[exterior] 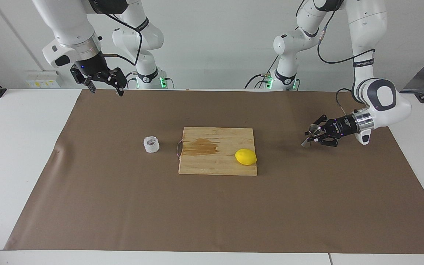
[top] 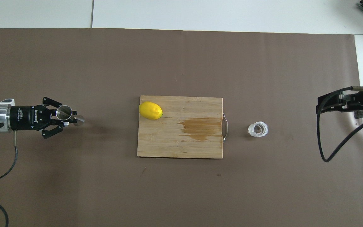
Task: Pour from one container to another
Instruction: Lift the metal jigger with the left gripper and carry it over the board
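My left gripper (exterior: 315,135) (top: 68,116) is shut on the waist of the steel jigger (exterior: 310,134) (top: 69,114) and holds it a little above the brown mat at the left arm's end of the table, tilted. The squat clear glass cup (exterior: 151,144) (top: 257,129) stands upright on the mat beside the board's handle, toward the right arm's end. My right gripper (exterior: 106,88) (top: 321,105) hangs open, high over the mat's edge at the right arm's end, with nothing in it.
A wooden cutting board (exterior: 212,165) (top: 175,148) with a damp stain lies mid-table. A yellow lemon (exterior: 245,156) (top: 150,110) rests on its corner toward the left arm's end. A brown mat (exterior: 212,213) covers most of the table.
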